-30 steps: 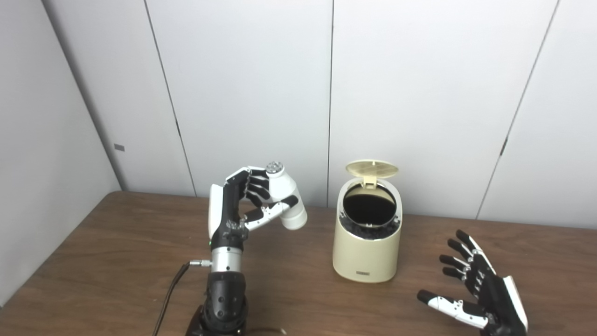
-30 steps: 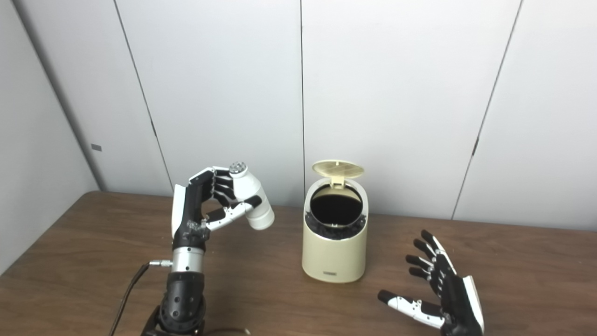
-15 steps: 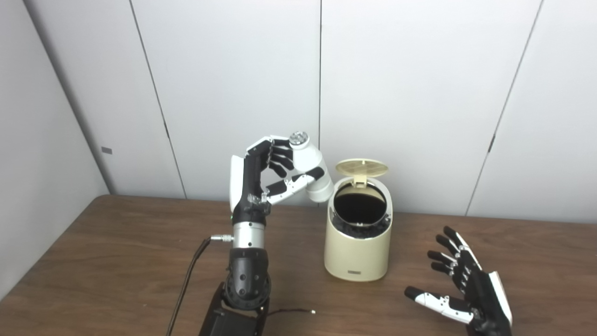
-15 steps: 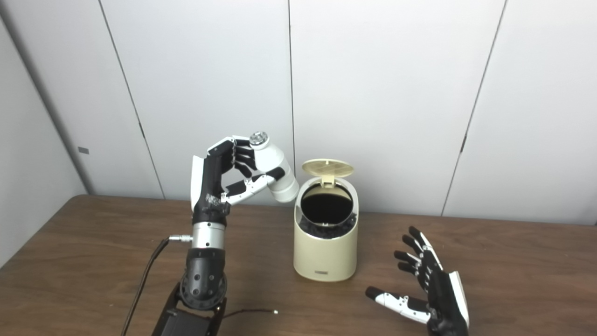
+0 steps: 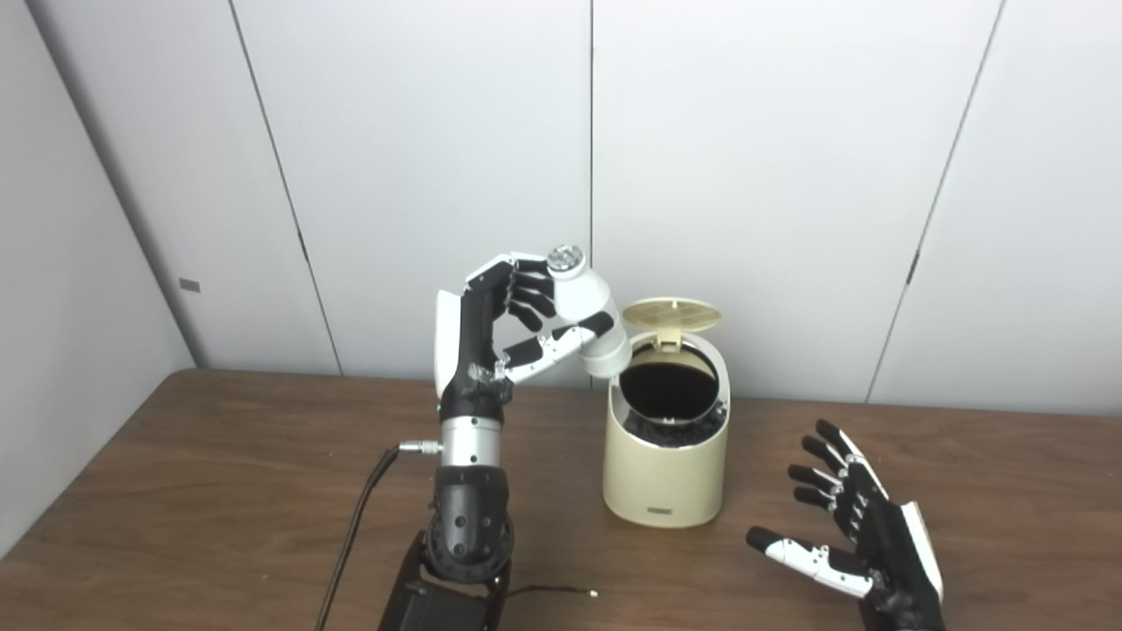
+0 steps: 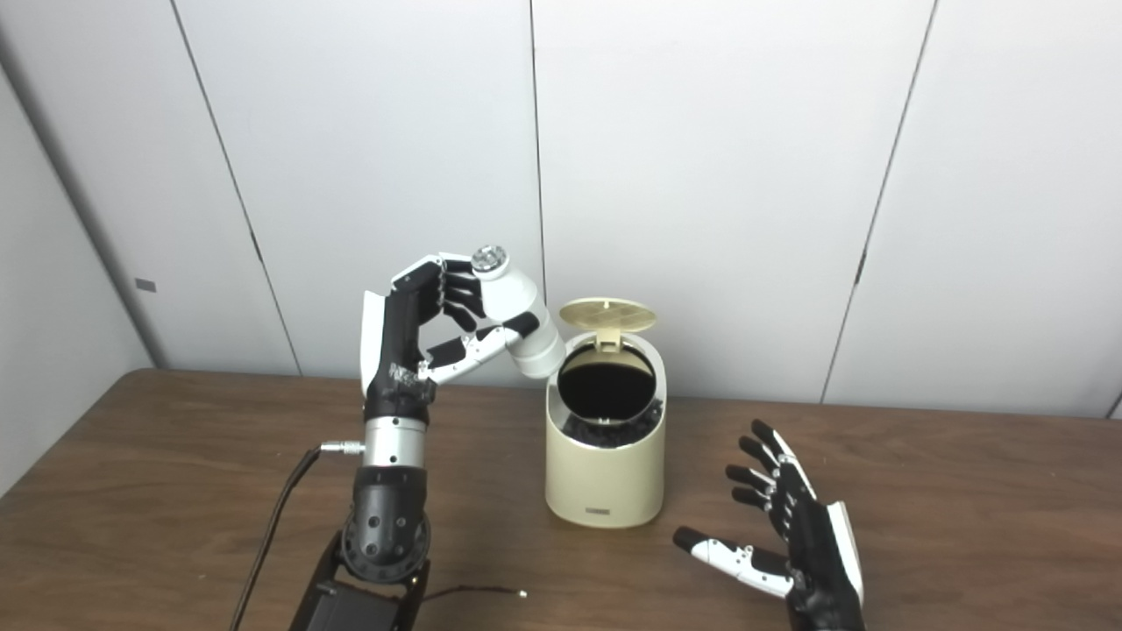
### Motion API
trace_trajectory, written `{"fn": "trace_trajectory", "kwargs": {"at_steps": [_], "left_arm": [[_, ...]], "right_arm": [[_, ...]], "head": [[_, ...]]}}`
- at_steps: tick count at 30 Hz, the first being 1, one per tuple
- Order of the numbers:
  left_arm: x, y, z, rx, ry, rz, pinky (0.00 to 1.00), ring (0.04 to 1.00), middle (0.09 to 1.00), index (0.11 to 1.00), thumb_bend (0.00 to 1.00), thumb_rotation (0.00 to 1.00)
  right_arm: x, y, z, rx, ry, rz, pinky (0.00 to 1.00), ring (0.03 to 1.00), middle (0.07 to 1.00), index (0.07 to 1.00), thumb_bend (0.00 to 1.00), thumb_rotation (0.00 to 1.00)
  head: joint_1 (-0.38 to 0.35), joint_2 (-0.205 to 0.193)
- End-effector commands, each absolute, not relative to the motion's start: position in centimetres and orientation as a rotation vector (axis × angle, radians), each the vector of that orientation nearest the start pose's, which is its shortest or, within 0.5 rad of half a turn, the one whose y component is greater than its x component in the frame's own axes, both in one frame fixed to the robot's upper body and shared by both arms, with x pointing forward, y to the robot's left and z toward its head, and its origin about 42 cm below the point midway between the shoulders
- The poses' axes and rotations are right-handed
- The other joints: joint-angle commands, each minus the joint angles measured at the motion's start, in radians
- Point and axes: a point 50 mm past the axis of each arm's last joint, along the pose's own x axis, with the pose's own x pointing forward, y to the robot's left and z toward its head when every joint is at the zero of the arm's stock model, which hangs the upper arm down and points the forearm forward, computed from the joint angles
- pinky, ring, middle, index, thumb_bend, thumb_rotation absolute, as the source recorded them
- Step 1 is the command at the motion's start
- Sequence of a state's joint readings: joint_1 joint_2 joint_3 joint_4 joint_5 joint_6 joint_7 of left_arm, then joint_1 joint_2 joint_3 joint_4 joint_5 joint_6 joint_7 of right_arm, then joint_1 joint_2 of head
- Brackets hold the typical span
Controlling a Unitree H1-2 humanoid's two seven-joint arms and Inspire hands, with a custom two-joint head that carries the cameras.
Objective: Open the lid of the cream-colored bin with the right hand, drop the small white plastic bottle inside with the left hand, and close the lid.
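Standing pretty much straight up off the table [image 5: 175,491], the left forearm has its left hand [image 5: 491,333] raised up high, fingers [image 5: 526,302] curled round a small white plastic bottle [image 5: 589,320] with the thumb [image 5: 561,342] pressed across its lower body, so it's properly gripped. The bottle is plain white with a silvery cap at the top end, and it's tilted, cap pointing up and toward the hand, base angled down to the right. That base sits right by the left rim of the cream-colored bin [image 5: 666,473], just above the opening; can't tell if it's actually touching the rim. The bin is a rounded cream tub with a dark inside, and its lid [image 5: 671,313] is flipped up at the back. Over on the right, the right hand [image 5: 863,548] is low near the table, beside the bin but apart from it, palm turned inward, fingers spread wide and holding nothing. A black cable [image 5: 351,535] trails down from the left wrist.
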State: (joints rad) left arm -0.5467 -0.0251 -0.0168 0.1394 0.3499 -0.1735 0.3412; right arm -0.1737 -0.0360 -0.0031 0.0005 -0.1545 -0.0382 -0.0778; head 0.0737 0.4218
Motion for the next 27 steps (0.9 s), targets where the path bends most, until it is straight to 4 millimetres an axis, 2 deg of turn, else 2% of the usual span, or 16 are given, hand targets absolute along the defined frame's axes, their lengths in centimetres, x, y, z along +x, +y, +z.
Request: {"fn": "trace_trajectory", "kwargs": {"at_steps": [1,17,27], "left_arm": [[42.4,14.6,29.6,0.206,-0.738,0.194,0.32,0.425,0.478,0.512,0.50,0.00],[42.3,12.7,28.6,0.160,-0.714,0.160,0.34,0.429,0.483,0.510,0.50,0.00],[42.6,11.7,26.6,0.120,-0.677,0.145,0.33,0.421,0.481,0.518,0.50,0.00]], "right_arm": [[34.4,-20.5,17.1,-0.184,-0.314,-0.050,0.71,0.763,0.869,0.895,0.83,0.16],[34.1,-20.1,17.4,-0.179,-0.322,-0.057,0.70,0.761,0.871,0.901,0.82,0.15],[33.8,-19.9,17.7,-0.166,-0.328,-0.057,0.72,0.771,0.874,0.904,0.81,0.14]], "head": [[0.000,0.000],[-0.021,0.012],[-0.032,0.019]]}}
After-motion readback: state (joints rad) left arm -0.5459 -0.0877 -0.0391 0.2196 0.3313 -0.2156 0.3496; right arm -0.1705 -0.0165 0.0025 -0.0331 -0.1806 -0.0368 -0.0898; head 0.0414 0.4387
